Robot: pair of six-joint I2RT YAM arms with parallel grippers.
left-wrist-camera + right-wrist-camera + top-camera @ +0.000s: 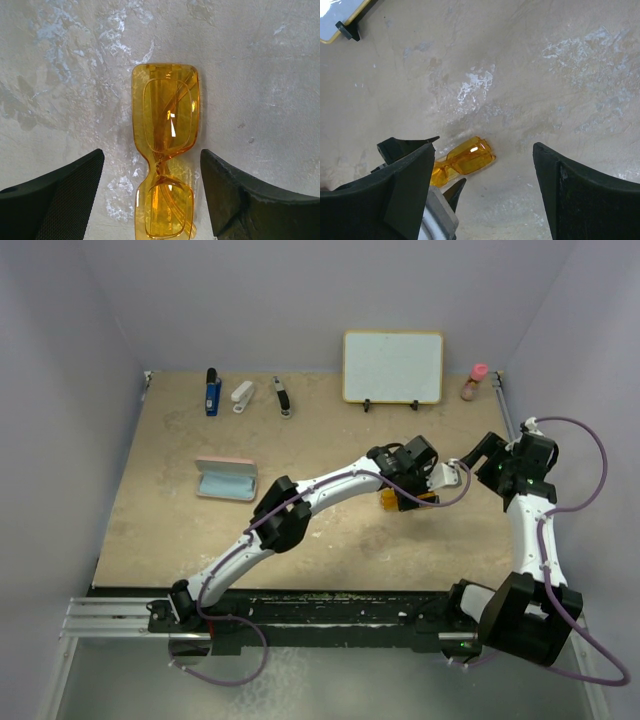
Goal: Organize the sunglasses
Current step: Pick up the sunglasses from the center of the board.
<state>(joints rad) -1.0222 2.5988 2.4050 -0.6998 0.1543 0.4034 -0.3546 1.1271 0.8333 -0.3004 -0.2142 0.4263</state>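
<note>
Beige mottled table (pixel 180 530): sound working surface, carrying every item noted below. My left arm (pixel 300 505) reaches diagonally across it toward centre-right, and my right arm (pixel 530 530) stands up along the right edge, bent inward toward the same spot; I judge that both converge there because the task item lies there. Whiteboard (pixel 393 366): propped upright at the far edge, well apart from the work and playing no part. Pink case (pixel 226 461): lying open at left-centre with a light blue cloth (pixel 228 483) inside, well apart from the item; I take the open lid to mark it as the intended destination. Left gripper (pixel 151 155): jaws spread wide, hanging directly over the item with one finger on each side of the bridge and neither touching, so a closing move would take the frame across its narrow waist. Right gripper (pixel 484 147): likewise spread and holding nothing, poised just beside the left one and looking down on the item, apparently in support. Sunglasses (pixel 165 120): orange-amber and translucent, lying flat on the bare table beneath my left gripper, temples apparently folded in behind the lenses. Pick-up not yet made.
</note>
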